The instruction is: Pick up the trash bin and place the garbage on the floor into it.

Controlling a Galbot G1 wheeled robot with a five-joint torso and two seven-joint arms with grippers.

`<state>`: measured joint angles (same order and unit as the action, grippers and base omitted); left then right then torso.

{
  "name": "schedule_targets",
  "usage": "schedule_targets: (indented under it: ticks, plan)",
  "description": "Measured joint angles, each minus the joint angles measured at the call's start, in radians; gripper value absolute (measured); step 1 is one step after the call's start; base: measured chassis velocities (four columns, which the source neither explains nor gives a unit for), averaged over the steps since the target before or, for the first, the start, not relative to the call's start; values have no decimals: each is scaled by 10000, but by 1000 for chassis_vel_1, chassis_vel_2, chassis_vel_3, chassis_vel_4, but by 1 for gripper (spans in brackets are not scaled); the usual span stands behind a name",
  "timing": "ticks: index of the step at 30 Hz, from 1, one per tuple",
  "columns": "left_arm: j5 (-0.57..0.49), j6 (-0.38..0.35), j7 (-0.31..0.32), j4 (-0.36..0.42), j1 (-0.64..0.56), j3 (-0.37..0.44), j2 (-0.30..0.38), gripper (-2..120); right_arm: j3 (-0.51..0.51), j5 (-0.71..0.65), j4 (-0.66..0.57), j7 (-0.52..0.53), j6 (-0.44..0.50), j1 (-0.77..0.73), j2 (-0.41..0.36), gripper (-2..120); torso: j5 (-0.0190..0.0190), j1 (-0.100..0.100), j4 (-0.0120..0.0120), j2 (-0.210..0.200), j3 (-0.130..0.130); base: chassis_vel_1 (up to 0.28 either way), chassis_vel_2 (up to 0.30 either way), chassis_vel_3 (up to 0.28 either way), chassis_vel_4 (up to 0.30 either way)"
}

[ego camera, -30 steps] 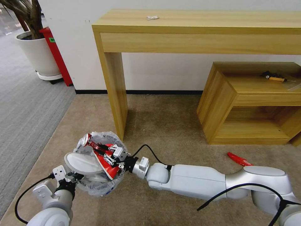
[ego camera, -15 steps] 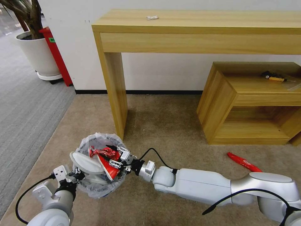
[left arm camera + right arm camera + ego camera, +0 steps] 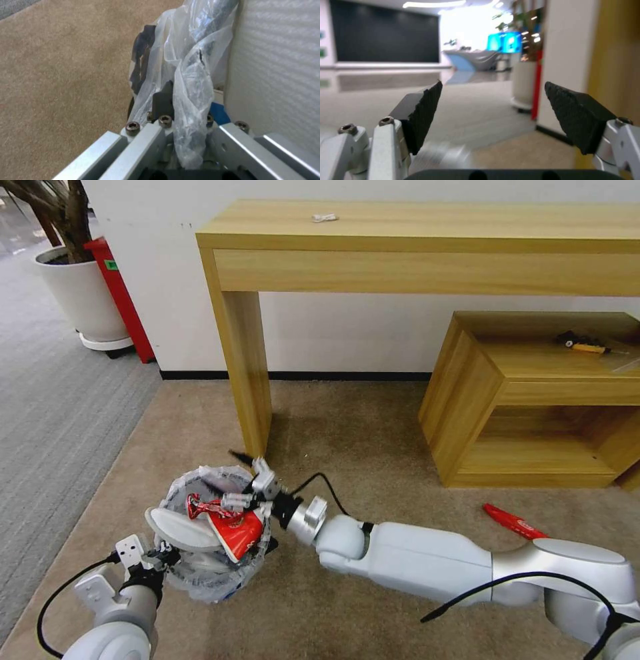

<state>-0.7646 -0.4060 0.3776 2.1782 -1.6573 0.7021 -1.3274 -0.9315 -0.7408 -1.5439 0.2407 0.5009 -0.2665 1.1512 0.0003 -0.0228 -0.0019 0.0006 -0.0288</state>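
Gripping the trash bin [image 3: 200,573] rim, the left gripper [image 3: 162,559] steadies it while the empty, wide-open right gripper [image 3: 233,477] hovers above, so that red wrapper [image 3: 517,521] looks next.

We see even indoor light, soft shadow under the desk [image 3: 427,240], ceiling glare and blur in the right wrist view.

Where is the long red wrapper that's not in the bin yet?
In the head view, the red wrapper lies on the beige carpet on the robot's right, in front of the low wooden shelf, just beyond the right arm.
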Motion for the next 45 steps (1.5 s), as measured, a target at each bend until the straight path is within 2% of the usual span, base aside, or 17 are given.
schedule_targets:
  ticks: [3, 5, 8, 9, 11, 12, 15, 16, 19, 20, 22, 24, 26, 28, 31, 35, 45]
  plan:
    - [42, 21, -1, -198, 88, -25, -9, 0, 557, -170, -421, 374, -113, -21, -373, 96, 0, 0, 2, 0, 0, 0, 0, 0, 0]
    - [62, 32, -1, -272, 122, -9, -9, 0, 805, -239, -566, 521, -194, -109, -638, 99, -1, 0, 1, 0, 0, 0, 0, 0, 0]
    - [59, 34, 0, -332, 145, 54, 10, 0, 1574, -354, -824, 1434, -741, -700, -1293, 100, 1, -1, 1, 0, 0, 0, 0, 0, 0]
    - [59, 34, 0, -332, 145, 54, 10, 0, 1574, -354, -824, 1434, -741, -700, -1293, 100, 1, -1, 1, 0, 0, 0, 0, 0, 0]
    - [18, 34, -2, -332, 140, 162, 100, 0, 2402, -419, -1018, 2277, -1351, -1533, -1855, 100, 5, -1, 0, 0, -1, 0, 0, 0, 0]
    - [18, 34, -2, -332, 140, 162, 100, 0, 2402, -419, -1018, 2277, -1351, -1533, -1855, 100, 5, -1, 0, 0, -1, 0, 0, 0, 0]
    - [-48, 35, -1, -300, 88, 294, 270, 0, 3968, -328, -1176, 2969, -1992, -2925, -2627, 100, 4, 0, -3, 0, 0, 0, 0, 0, 0]
    - [-48, 35, -1, -300, 88, 294, 270, 0, 3968, -328, -1176, 2969, -1992, -2925, -2627, 100, 4, 0, -3, 0, 0, 0, 0, 0, 0]
    - [-96, 35, -4, -221, 82, 331, 293, 0, 5493, 663, -830, 3170, -1686, -4280, -3056, 100, 4, 0, -1, 2, 0, 0, 0, 0, 0]
    - [-96, 35, -4, -221, 82, 331, 293, 0, 5493, 663, -830, 3170, -1686, -4280, -3056, 100, 4, 0, -1, 2, 0, 0, 0, 0, 0]
    - [-87, 53, -21, -186, 33, 348, 274, 0, 6495, 1154, -810, 3059, -1443, -5313, -3317, 100, 3, 0, -1, 2, 1, 0, 0, 0, 0]
    - [-85, 62, -34, -160, 6, 354, 267, 0, 6767, 1311, -810, 3055, -1319, -5635, -3380, 100, 2, 0, -2, 2, 0, 0, 0, 0, 0]
    - [-85, 85, -78, -77, -43, 383, 260, 0, 7752, 1696, -802, 2927, -899, -6683, -3544, 100, 5, 0, -3, 2, 1, 0, 0, 0, 0]
    - [-89, 94, -81, 21, -55, 399, 254, 0, 8667, 1920, -689, 2734, -591, -7468, -3624, 100, 2, 0, -3, 2, 1, 0, 0, 0, 0]
    - [-106, 94, -82, 111, -50, 398, 184, 0, 9195, 1997, -536, 2615, -363, -7885, -3553, 100, 2, 0, -4, 2, 1, 0, 0, 0, 0]
    - [-115, 94, -87, 324, -62, 423, -26, 0, 10059, 2109, -320, 2315, -92, -8447, -3139, 100, 7, 0, 1, 2, 0, 0, 0, 0, 0]
    - [-92, 99, -207, 651, -95, 657, -162, 0, 12621, 2364, -884, 1437, 306, -9689, -2345, 100, -1, 0, -1, 2, 0, 0, 0, 0, 0]
